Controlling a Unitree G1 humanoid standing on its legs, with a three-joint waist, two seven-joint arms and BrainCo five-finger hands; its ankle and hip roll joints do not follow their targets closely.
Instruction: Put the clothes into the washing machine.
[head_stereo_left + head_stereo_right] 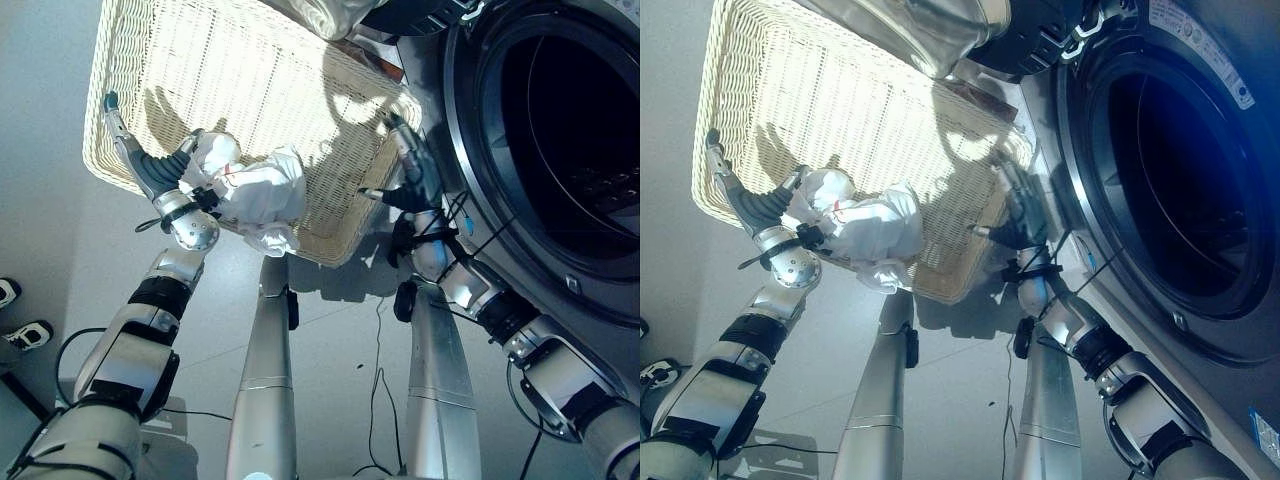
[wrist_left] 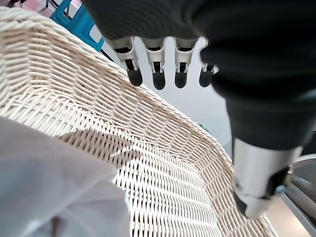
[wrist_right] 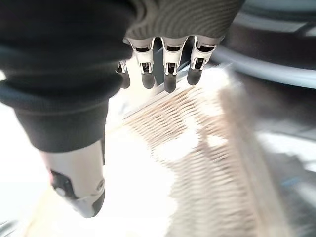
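Note:
A crumpled white garment [image 1: 255,195] lies over the near rim of the pale wicker basket [image 1: 200,60]. My left hand [image 1: 150,172] is at the garment's left side, fingers straight along the basket rim and thumb against the cloth, so it is open. In the left wrist view the fingers [image 2: 158,74] point over the weave, with the garment [image 2: 49,182] beside them. My right hand [image 1: 412,170] hovers open at the basket's near right corner, close to the washing machine's open round drum [image 1: 570,130]. Its fingers [image 3: 168,74] are straight and hold nothing.
The washing machine's dark door ring [image 1: 1080,160] rises right beside the basket. Its open glass door hangs at the basket's far edge. A person's shoes [image 1: 28,333] stand on the grey floor at the far left.

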